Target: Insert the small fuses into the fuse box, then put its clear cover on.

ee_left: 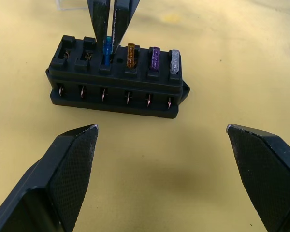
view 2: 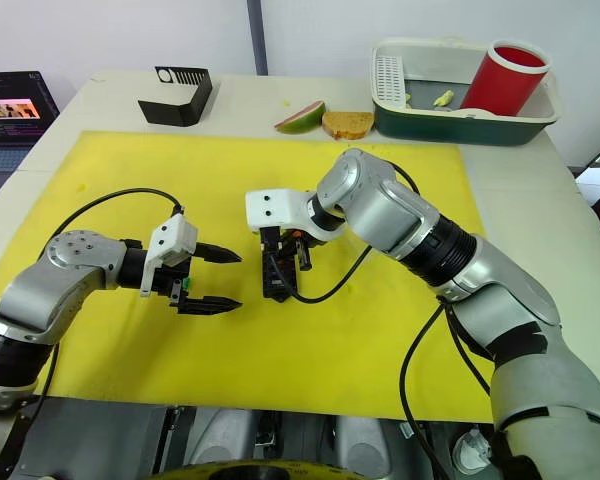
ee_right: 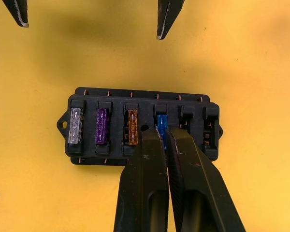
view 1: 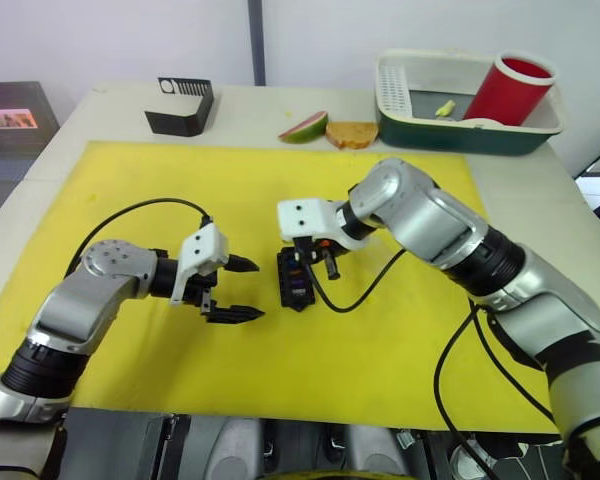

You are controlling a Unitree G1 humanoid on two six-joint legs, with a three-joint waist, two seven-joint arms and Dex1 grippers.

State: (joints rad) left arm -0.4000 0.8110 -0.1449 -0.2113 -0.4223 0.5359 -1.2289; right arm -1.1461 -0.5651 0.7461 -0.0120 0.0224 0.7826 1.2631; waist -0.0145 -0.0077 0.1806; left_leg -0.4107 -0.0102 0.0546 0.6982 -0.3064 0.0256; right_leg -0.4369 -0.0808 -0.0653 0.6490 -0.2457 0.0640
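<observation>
The right end effector [ee_right: 163, 137] pinches a blue fuse [ee_right: 161, 126] in the fuse box [ee_right: 141, 126] (no readable lettering); the left end effector [view 1: 242, 290] hangs released, just left of it.

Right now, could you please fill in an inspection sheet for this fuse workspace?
Surface: yellow mat on a pale table.
Job's things: fuse box holds clear, purple and amber fuses; blue fuse at the fourth slot; two slots empty. A clear edge behind the box, possibly the cover, cannot be confirmed.
Clutter: black slotted holder, mango slice, bread, tray with red cup.
Grippers: right claw shut on the blue fuse; left claw open, beside the box.
Cables: black cables loop off both arms.
Surroundings: screen beyond the table's left edge.
</observation>
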